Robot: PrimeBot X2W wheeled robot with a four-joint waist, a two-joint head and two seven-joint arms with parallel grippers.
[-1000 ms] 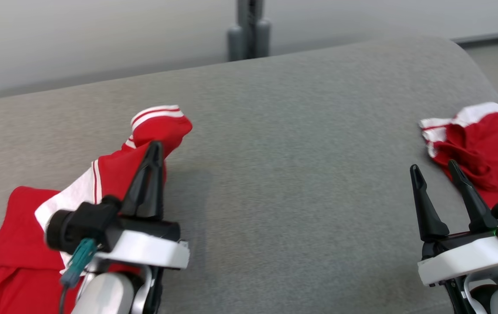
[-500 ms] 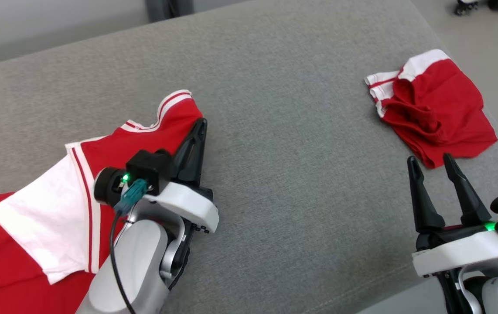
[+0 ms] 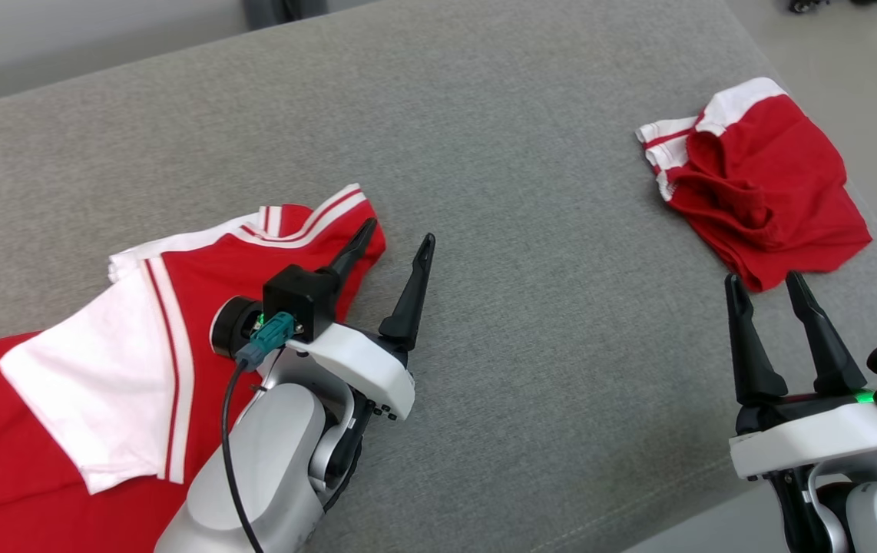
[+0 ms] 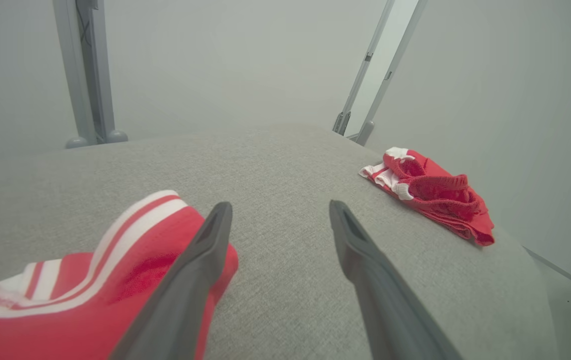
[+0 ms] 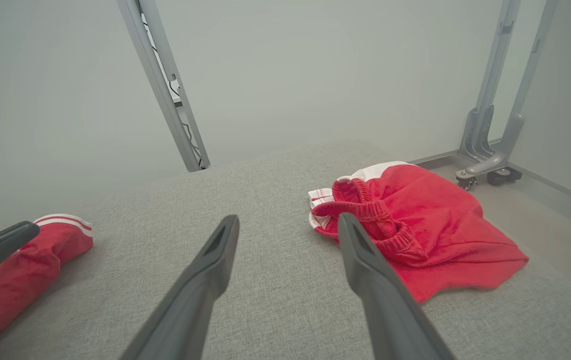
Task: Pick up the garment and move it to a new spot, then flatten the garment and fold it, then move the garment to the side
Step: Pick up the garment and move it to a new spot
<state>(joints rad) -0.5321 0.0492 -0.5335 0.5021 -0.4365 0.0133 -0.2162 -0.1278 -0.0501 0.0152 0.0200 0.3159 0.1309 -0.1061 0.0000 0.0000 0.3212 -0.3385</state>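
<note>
The shirt (image 3: 185, 269) lies rumpled — not yet flattened
Left tool (image 3: 400, 230) spread, empty, beside it; right tool (image 3: 762, 276) spread near the shorts (image 3: 761, 192) — flattening, folding remain.

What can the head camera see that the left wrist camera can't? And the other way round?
Head view: a white sleeve, the left arm and the open right gripper.
Left wrist view: a tall post and a slanted frame against the wall.
Both: the open left gripper by the striped edge of the shirt, the red shorts and the grey cushion.
</note>
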